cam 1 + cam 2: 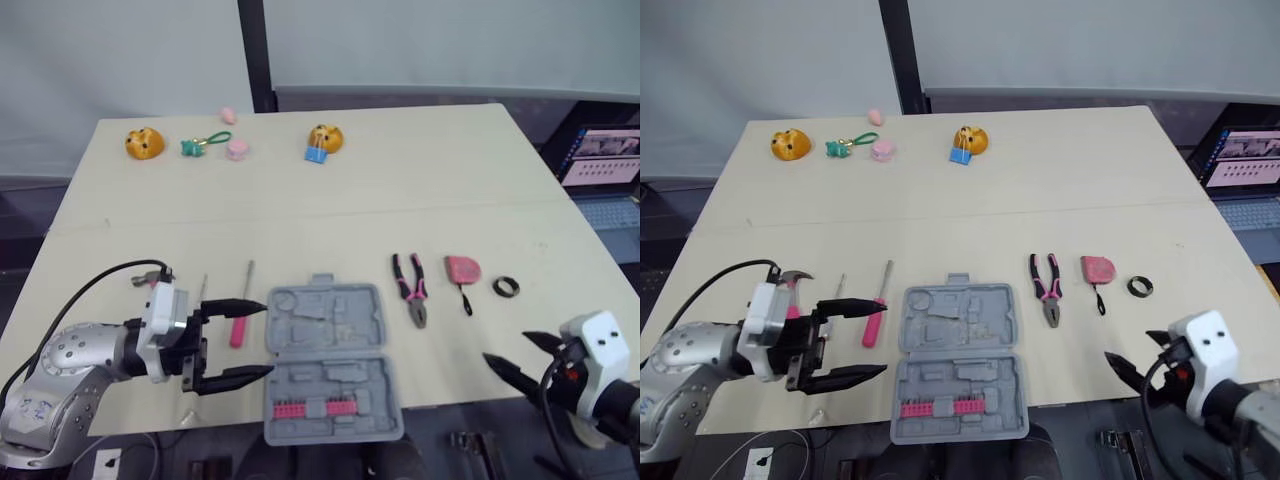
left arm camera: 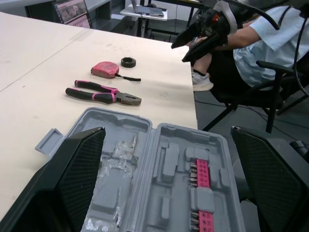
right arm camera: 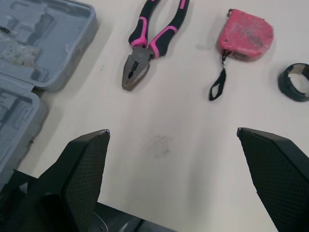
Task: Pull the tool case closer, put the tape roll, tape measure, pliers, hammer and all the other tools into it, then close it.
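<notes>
The table carries the tool set in a row along its near half. At the far left, the hammer lies partly hidden behind the left end effector. Just right of the hammer lie a slim screwdriver and a pink-handled screwdriver. The left end effector is released, with its fingers spread wide and their tips at the left side of the tool case. From this pose it appears set either to shift the case or to collect the adjacent screwdrivers.

The tool case lies opened flat at the near edge, between the two arms, so either arm can reach both moulded halves. The pull-closer step appears complete. The near half holds a pink bit strip, and the recesses of the far half are vacant.

Right of the case, and apart from it, lie three items in order:
- the pliers, nose toward the robot
- the pink tape measure, its loop trailing
- the black tape roll

The right end effector hovers at the near right, released and holding nothing, facing these three items.

No tool is in the case yet. No brand, label or writing is legible on the tools or the case. The screen of the laptop at the far right is too small to read.
</notes>
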